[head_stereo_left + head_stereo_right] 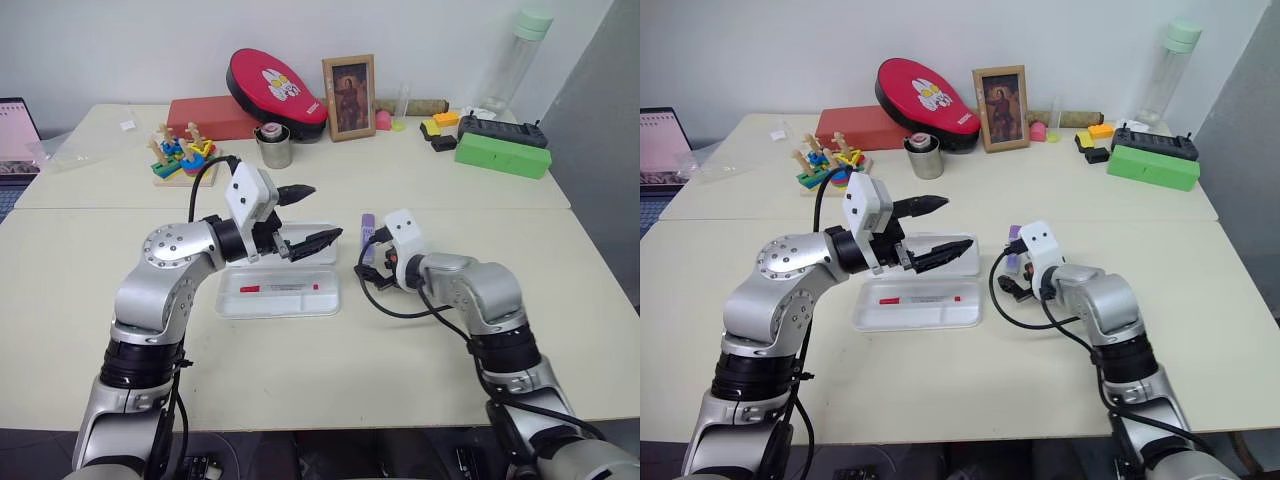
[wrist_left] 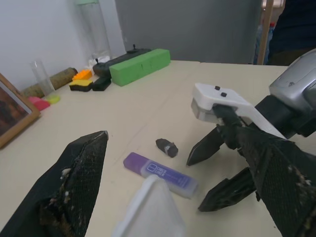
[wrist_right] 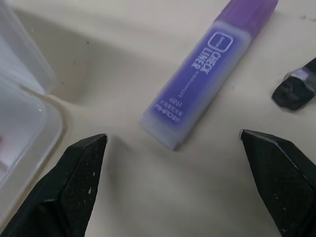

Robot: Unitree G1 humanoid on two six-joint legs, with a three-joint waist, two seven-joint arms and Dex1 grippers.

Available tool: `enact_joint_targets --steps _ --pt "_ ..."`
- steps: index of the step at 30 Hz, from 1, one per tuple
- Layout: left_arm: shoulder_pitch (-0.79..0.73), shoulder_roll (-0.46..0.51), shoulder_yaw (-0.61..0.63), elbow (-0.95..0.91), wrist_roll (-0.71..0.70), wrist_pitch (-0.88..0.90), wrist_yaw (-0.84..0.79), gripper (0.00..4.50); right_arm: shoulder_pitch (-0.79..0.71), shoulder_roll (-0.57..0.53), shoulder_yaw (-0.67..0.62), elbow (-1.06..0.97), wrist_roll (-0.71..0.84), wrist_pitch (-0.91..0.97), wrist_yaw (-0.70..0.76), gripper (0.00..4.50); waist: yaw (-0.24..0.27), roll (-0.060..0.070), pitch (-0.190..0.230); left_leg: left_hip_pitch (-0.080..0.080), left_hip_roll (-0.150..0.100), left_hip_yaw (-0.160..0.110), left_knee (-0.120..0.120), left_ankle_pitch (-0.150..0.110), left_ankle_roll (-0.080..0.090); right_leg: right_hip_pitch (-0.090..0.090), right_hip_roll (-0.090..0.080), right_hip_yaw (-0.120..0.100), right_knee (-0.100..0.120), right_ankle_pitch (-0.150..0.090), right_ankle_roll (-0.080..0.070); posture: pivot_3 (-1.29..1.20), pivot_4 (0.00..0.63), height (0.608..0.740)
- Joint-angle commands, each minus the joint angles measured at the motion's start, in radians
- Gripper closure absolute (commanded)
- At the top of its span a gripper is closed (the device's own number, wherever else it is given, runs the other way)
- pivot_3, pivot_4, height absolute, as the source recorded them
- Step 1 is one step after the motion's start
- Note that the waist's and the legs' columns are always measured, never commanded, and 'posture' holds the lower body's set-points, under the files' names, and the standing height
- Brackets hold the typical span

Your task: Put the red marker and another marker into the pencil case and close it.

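On the cream table [image 1: 300,380], the open white pencil case [image 1: 280,306] serves as the landmark: its tray lies flat and the red marker [image 1: 279,288] rests inside it, lengthwise, red cap toward the robot's left. The case's lid stands behind the tray, partly hidden by the left gripper [image 1: 312,214], which hangs above the far edge of the case with its two black fingers spread wide and nothing between them.

Just off the case's right end lies the purple marker [image 3: 208,74], flat on the table, apart from the case wall. The right gripper [image 3: 175,185] is tilted down over it with jaws wide open, one fingertip on either side of the marker's pale bottom end, touching neither it nor the case. A small dark cap-like piece [image 2: 167,147] sits on the table just beyond the purple marker, on the side away from the case.

Well behind the case, toward the wall, stand a metal cup [image 1: 274,146], a framed picture [image 1: 349,97], a red oval rabbit-print case [image 1: 276,86] and, further right, a green box [image 1: 504,154].
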Motion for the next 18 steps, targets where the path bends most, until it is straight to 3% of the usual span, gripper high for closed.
enact_joint_targets --steps 1,8,18 --pt "-0.01 0.003 0.024 -0.055 -0.017 0.004 0.03 0.04 -0.014 0.049 -0.01 0.043 -0.028 -0.037 -0.053 0.0 0.0 0.0 0.0 0.0 0.0 0.0 0.001 0.0 0.0 0.001 0.0 0.0 0.0 0.0 0.0 0.0 0.15 0.74" --pt "-0.006 0.007 0.025 -0.068 -0.021 0.013 0.051 0.04 -0.008 0.123 0.005 0.137 -0.088 -0.131 -0.125 0.0 -0.002 -0.001 -0.001 0.0 0.0 -0.001 0.005 0.0 0.0 0.002 0.001 0.0 0.0 0.001 0.002 0.0 0.15 0.74" --pt "0.007 0.006 0.02 -0.074 -0.021 0.015 0.077 0.0 0.006 0.112 0.049 0.171 -0.157 -0.18 -0.134 2.05 -0.002 -0.001 -0.001 0.0 0.0 -0.001 0.005 0.0 0.0 0.002 0.001 0.001 0.0 0.001 0.002 0.0 0.15 0.74"
